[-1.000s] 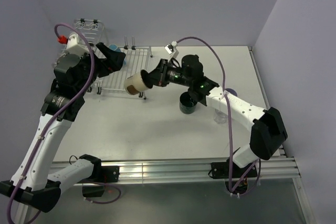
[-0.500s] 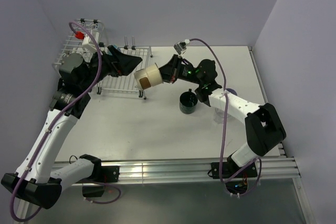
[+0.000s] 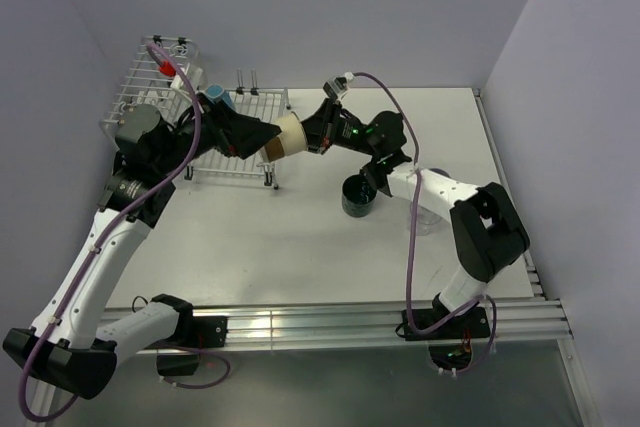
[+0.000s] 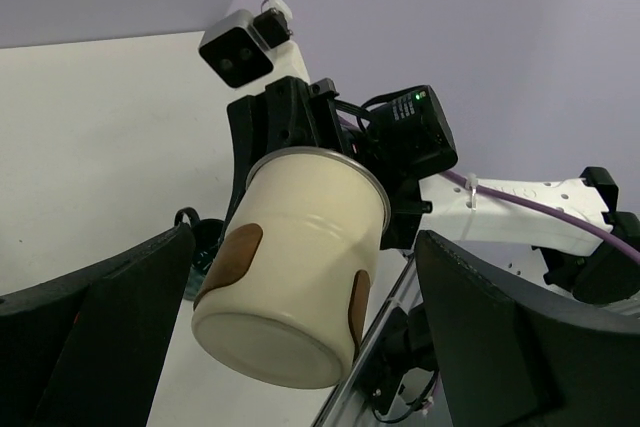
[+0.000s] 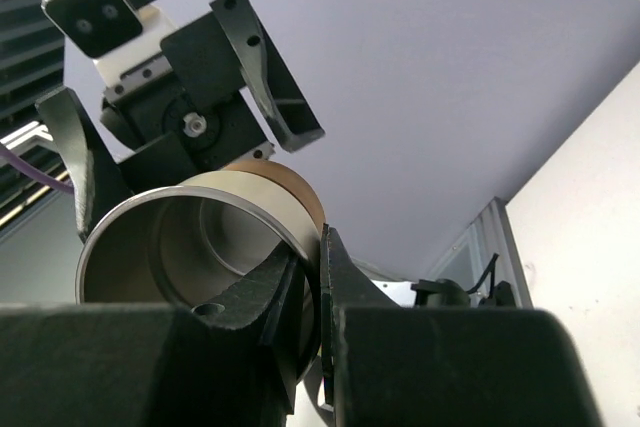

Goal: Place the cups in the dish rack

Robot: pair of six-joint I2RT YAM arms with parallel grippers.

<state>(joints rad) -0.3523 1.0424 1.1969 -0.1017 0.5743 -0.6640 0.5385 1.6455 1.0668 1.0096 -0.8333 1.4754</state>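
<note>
The tan-brown cup (image 3: pixel 288 137) hangs in the air on its side over the dish rack's right edge. My right gripper (image 3: pixel 309 136) is shut on its rim, one finger inside and one outside (image 5: pixel 322 277). My left gripper (image 3: pixel 264 134) is open, and its fingers (image 4: pixel 95 332) flank the cup's base (image 4: pixel 290 277) with gaps on both sides. The white wire dish rack (image 3: pixel 232 150) lies at the back left with its basket part (image 3: pixel 140 82). The light-blue mug (image 3: pixel 218 99) sits in the rack. The dark teal mug (image 3: pixel 357 196) stands on the table.
The clear tumbler (image 3: pixel 421 219) stands on the table under my right arm. The lavender tumbler is hidden. Walls close the table at the back and right. A metal rail (image 3: pixel 330 322) runs along the near edge.
My right gripper carried the tan-brown cup up. My left gripper swung right from over the rack and now straddles the cup's base.
</note>
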